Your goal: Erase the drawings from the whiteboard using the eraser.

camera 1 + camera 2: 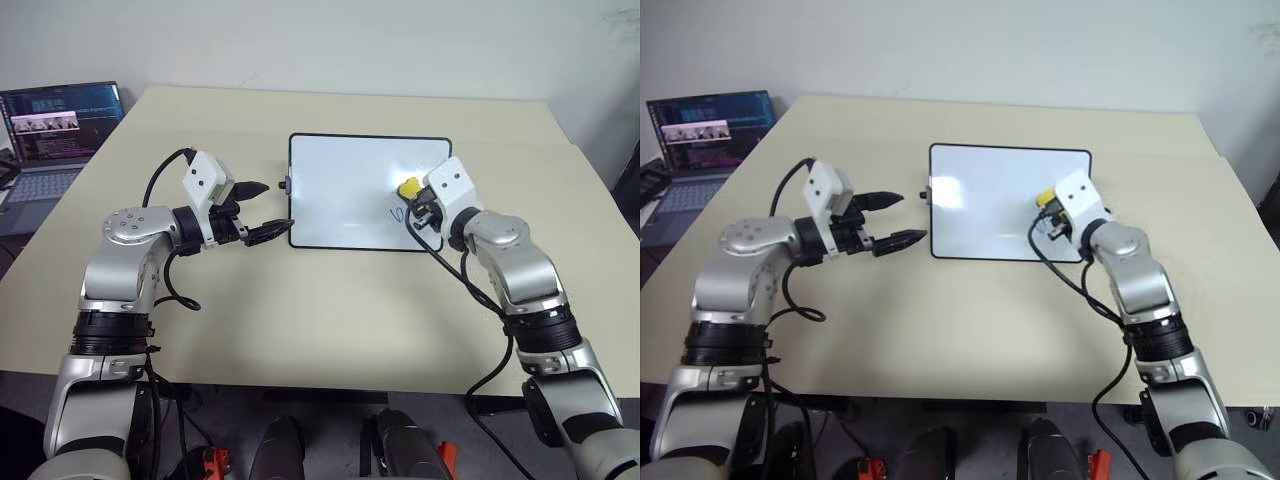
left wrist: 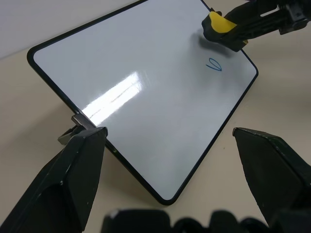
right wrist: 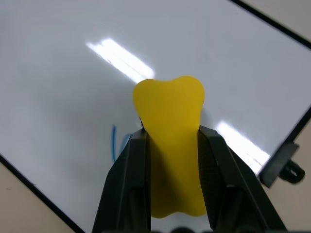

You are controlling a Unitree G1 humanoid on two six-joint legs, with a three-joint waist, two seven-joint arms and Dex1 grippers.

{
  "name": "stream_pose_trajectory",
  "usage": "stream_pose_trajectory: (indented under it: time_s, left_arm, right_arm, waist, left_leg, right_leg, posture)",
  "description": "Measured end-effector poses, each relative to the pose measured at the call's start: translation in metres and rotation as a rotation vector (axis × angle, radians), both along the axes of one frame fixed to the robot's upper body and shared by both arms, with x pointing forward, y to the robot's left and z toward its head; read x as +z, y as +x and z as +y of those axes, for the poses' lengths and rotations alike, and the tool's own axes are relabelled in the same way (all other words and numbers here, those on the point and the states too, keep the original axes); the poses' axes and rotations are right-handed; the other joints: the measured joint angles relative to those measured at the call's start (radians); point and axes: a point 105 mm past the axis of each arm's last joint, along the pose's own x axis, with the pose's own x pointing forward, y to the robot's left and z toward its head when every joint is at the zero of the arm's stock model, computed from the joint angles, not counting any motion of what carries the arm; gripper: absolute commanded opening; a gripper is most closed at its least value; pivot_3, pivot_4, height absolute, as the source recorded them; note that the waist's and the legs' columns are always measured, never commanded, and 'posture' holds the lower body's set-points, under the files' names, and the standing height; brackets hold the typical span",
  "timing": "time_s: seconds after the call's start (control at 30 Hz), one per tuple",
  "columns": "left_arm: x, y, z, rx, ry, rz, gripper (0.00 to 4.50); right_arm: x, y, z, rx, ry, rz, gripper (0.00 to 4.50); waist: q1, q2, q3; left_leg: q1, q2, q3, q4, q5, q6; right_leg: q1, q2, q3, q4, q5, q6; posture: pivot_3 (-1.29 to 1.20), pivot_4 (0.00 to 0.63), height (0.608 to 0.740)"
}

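Beige table (image 1: pixel 330 330) against plain white wall (image 1: pixel 330 40). Open laptop (image 1: pixel 55 135), screen lit, on separate surface beside table's left edge. Even overhead light.

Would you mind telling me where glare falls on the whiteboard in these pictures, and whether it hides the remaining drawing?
Left wrist view: a bright streak of glare on the whiteboard near its knobbed edge, clear of the blue drawing. Right wrist view: two glare streaks flank the eraser, which partly hides the mark. Left eye view: a bright patch around the right gripper.
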Motion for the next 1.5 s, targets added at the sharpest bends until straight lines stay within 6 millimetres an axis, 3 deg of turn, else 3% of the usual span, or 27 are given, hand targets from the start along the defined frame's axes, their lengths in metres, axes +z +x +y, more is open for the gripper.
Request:
stream_pose_trajectory:
  time_s: [0.1,0.33,0.6,0.83,0.9,1.03,1.17,1.27,1.5]
  left_arm:
    - [0.000,0.000,0.000,0.000,0.000,0.000,4.50]
    - [0.000,0.000,0.000,0.000,0.000,0.001,4.50]
    - [0.000,0.000,0.001,0.004,0.004,0.001,4.50]
    - [0.001,0.000,0.000,0.004,0.004,-0.002,4.50]
    - [0.001,0.000,0.000,0.004,0.005,-0.003,4.50]
    - [0.000,0.000,0.002,0.013,0.005,-0.001,4.50]
    - [0.000,0.000,0.002,0.020,0.004,-0.004,4.50]
    - [0.000,0.001,0.002,0.021,0.004,-0.004,4.50]
    - [0.000,0.001,0.003,0.024,0.004,-0.001,4.50]
  right_arm:
    - [0.000,0.010,-0.006,-0.048,-0.017,-0.007,0.97]
    - [-0.003,0.014,0.009,-0.020,-0.097,-0.017,0.97]
    - [-0.031,0.003,0.049,0.107,-0.166,0.077,0.97]
    - [-0.062,-0.017,0.103,0.238,-0.193,0.206,0.97]
    - [-0.064,-0.018,0.106,0.241,-0.197,0.213,0.97]
    - [-0.063,-0.016,0.103,0.235,-0.199,0.217,0.97]
    - [-0.056,-0.004,0.089,0.201,-0.213,0.207,0.97]
    - [-0.042,0.012,0.061,0.124,-0.230,0.176,0.97]
    - [-0.030,0.033,-0.012,-0.079,-0.241,0.153,0.97]
  waist:
    - [-0.004,0.000,0.000]
    - [-0.021,0.000,0.000]
    - [-0.033,-0.001,-0.001]
    - [-0.047,-0.004,-0.003]
    - [-0.045,-0.004,-0.003]
    - [-0.044,-0.005,-0.004]
    - [-0.041,-0.005,-0.004]
    - [-0.031,-0.005,-0.004]
    - [-0.022,-0.007,-0.005]
  left_leg:
    - [0.000,0.000,0.000,0.000,0.000,0.000]
    - [0.003,0.000,0.000,0.001,0.000,0.000]
    - [0.015,0.001,0.000,0.001,0.000,0.000]
    - [0.020,0.002,0.000,0.001,0.001,0.001]
    - [0.020,0.002,0.000,0.001,0.001,0.001]
    - [0.020,0.002,0.000,0.001,0.002,0.000]
    - [0.020,0.001,0.000,0.001,0.003,-0.001]
    - [0.020,0.001,0.000,0.002,0.005,0.000]
    - [0.029,0.001,0.001,0.010,0.005,0.000]
  right_leg:
    - [0.000,0.000,0.000,0.000,0.000,0.000]
    - [0.002,0.001,0.001,0.001,0.000,0.000]
    - [0.013,0.002,0.001,0.000,0.000,0.000]
    - [0.017,0.003,0.002,0.001,-0.001,0.004]
    - [0.017,0.003,0.002,0.001,-0.001,0.004]
    - [0.017,0.003,0.002,0.001,0.000,0.004]
    - [0.017,0.003,0.003,0.001,0.001,0.005]
    - [0.019,0.003,0.003,0.000,0.003,0.006]
    - [0.033,0.003,0.006,-0.005,-0.001,0.000]
  posture:
    - [0.00,0.150,0.740]
    - [0.00,0.150,0.740]
    - [0.00,0.150,0.740]
    - [0.00,0.150,0.740]
    - [0.00,0.150,0.740]
    - [0.00,0.150,0.740]
    - [0.00,0.150,0.740]
    - [0.00,0.150,0.740]
    - [0.00,0.150,0.740]
